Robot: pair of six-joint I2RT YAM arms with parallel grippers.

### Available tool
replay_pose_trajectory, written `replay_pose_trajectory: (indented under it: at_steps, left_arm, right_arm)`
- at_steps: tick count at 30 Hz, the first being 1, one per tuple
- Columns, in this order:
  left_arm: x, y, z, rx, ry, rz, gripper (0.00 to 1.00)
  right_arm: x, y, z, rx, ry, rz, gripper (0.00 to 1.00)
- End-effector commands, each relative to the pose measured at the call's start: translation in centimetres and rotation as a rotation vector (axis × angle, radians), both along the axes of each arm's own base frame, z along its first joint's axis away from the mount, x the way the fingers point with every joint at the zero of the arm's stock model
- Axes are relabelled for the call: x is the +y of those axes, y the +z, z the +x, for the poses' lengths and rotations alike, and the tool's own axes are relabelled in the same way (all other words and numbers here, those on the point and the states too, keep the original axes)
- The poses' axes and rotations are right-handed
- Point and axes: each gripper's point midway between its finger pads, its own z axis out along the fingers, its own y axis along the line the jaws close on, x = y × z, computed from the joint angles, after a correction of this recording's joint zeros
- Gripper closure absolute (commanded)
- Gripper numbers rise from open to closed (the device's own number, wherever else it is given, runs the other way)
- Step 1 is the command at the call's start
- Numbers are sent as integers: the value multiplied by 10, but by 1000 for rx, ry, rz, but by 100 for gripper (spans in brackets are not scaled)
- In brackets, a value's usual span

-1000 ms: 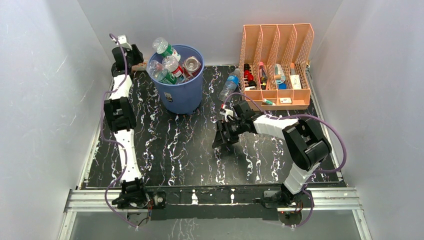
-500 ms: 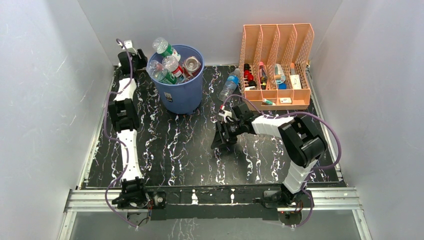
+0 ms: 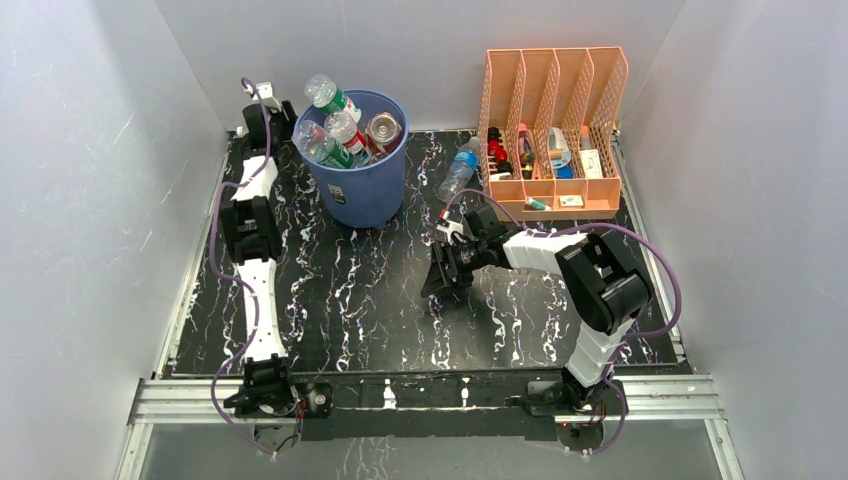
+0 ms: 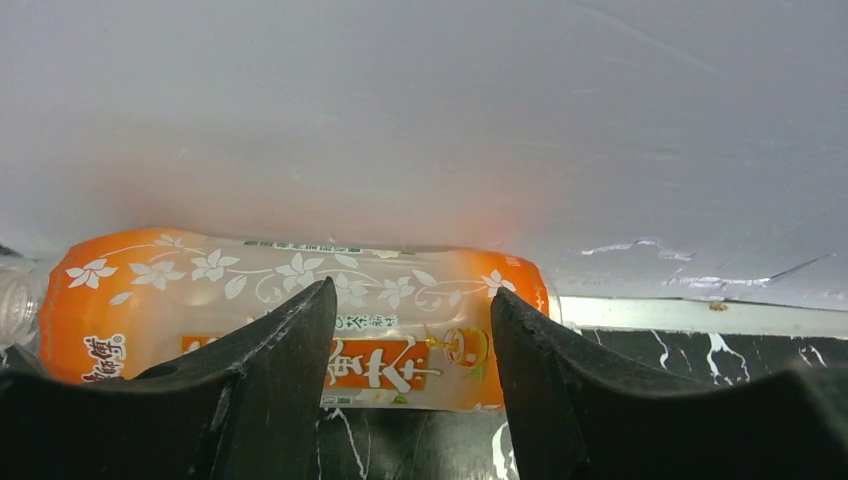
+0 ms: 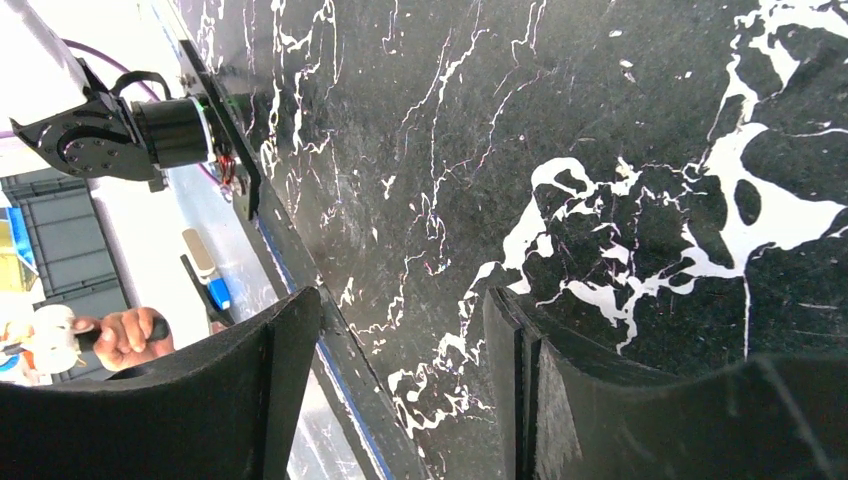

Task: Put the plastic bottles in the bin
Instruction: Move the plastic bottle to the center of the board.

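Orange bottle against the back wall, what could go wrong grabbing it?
The orange bottle lies lengthwise across the open jaws of the left gripper, against the wall, so the fingers may slip off or jam. The bin is heaped, one clear bottle poking above its rim, so another may roll out.

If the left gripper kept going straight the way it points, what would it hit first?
Most likely the orange bottle lying against the white wall, though how far ahead is unclear.

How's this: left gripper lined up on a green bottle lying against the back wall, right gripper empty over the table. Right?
Wrong colour: the left wrist view shows the left gripper lined up on an orange bottle, not green. The rest stands.
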Motion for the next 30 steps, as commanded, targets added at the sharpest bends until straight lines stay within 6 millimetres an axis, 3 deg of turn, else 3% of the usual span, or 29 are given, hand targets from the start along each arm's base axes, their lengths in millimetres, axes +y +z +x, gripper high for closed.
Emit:
replay_pose_trajectory:
  at_steps: [1,6,9,12,14,18,21,24,27,30]
  left_arm:
    - [1,1,-22,100,37,-14,44]
    - [0,-20,-63,232,103,-79,48]
    - [-5,-15,-106,266,154,-146,51]
    - [-13,1,-151,232,194,-209,51]
    - [-16,25,-160,217,186,-200,50]
    - [-20,72,-139,163,131,-171,48]
    - [-24,106,-106,86,78,-181,46]
    - [-25,115,-80,57,64,-205,45]
    - [-9,98,-55,90,121,-250,40]
    - [1,47,-49,222,171,-310,35]
  right_arm:
    - [2,26,0,-44,4,64,29]
    - [0,42,-4,-71,-8,77,30]
    - [2,48,-9,-77,-6,85,30]
    - [4,53,-13,-81,-1,90,30]
    - [5,54,-15,-87,5,87,30]
    - [5,51,-16,-87,5,83,30]
    - [8,46,-13,-77,8,87,30]
    - [11,39,-11,-63,13,82,30]
    - [12,29,-11,-44,15,72,30]
    - [13,25,-10,-35,20,76,30]
